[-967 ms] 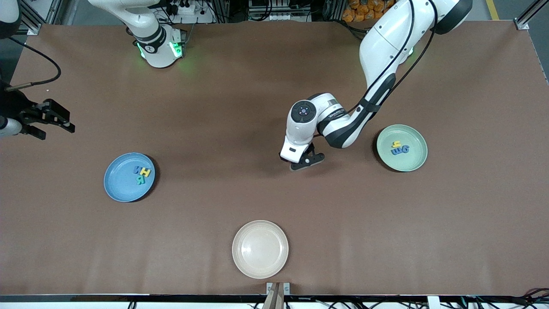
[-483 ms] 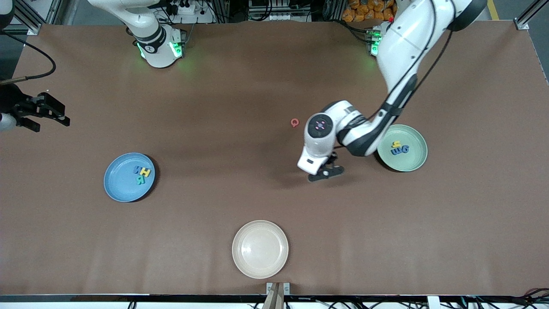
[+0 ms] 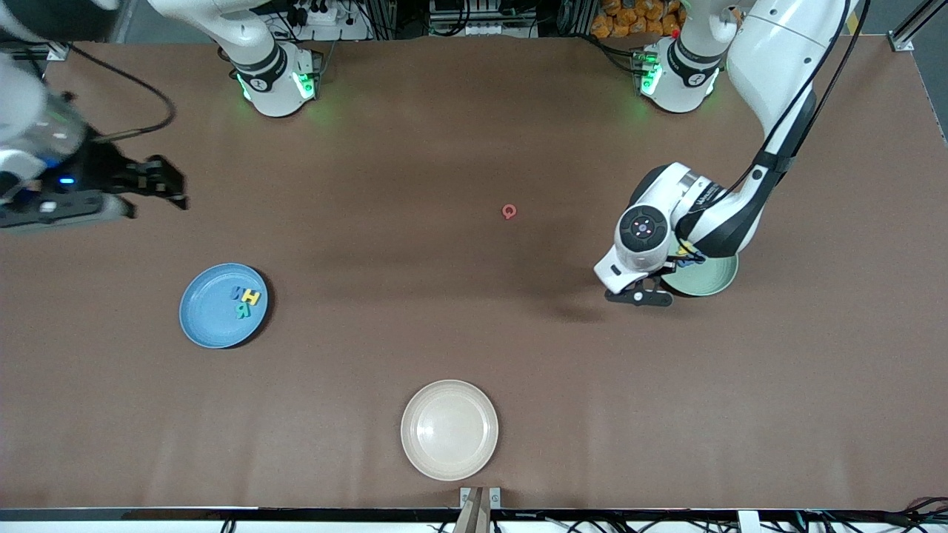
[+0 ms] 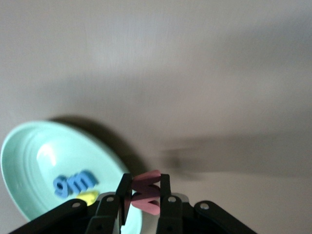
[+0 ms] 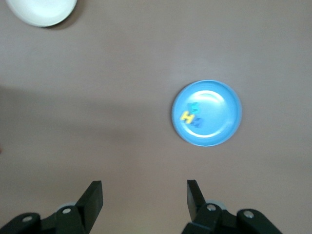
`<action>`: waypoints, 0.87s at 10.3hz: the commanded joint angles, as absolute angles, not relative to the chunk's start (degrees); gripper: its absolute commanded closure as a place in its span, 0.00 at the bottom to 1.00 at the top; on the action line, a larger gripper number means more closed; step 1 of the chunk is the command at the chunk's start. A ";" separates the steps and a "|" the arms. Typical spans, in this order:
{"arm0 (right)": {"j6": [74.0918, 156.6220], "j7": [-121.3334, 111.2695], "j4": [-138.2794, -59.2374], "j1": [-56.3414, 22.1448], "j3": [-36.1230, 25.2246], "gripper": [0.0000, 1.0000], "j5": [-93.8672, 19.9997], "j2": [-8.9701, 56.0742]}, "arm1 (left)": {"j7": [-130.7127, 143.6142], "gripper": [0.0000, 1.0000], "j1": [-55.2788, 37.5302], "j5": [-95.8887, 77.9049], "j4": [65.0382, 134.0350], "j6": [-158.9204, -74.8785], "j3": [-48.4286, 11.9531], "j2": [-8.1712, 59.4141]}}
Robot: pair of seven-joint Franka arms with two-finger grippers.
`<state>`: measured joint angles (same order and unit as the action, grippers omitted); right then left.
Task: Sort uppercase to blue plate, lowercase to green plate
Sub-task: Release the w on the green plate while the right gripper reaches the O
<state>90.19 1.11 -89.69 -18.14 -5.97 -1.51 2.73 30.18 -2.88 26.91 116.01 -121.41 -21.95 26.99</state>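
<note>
Left hand [image 4: 144, 201]: pinching the red foam lowercase letter [image 4: 145, 192] at the pale green round plate's [image 3: 717, 281] edge.
Right hand [image 5: 145, 197]: spread, moving in toward mid-table above the brown surface [image 3: 474, 333].
Advice: centre over the plate, lower, then release.
Remaining: red foam Q [image 3: 509, 212], bound for the round blue plate [image 3: 204, 314].

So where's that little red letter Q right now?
The red Q lies alone on the bare brown table in the front view, about mid-table, farther from the camera than the cream plate.

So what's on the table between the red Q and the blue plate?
Nothing: in the front view the stretch of brown table between the red Q and the blue plate is bare.
</note>
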 commanded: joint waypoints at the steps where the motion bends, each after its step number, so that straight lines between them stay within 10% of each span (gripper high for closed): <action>1: 91.23 8.05 -89.21 -21.95 -1.34 0.22 -0.79 5.96 | 27.61 1.00 -2.73 27.95 123.82 -121.55 -22.24 21.63; 8: 108.87 29.68 -89.91 -37.59 4.92 0.23 -0.88 20.37 | 11.07 1.00 1.14 27.60 123.66 -118.74 -19.25 17.93; 9: 111.33 32.32 -89.91 -40.23 4.92 0.25 -1.14 22.83 | 12.03 0.35 1.14 26.90 123.58 -118.83 -19.25 18.36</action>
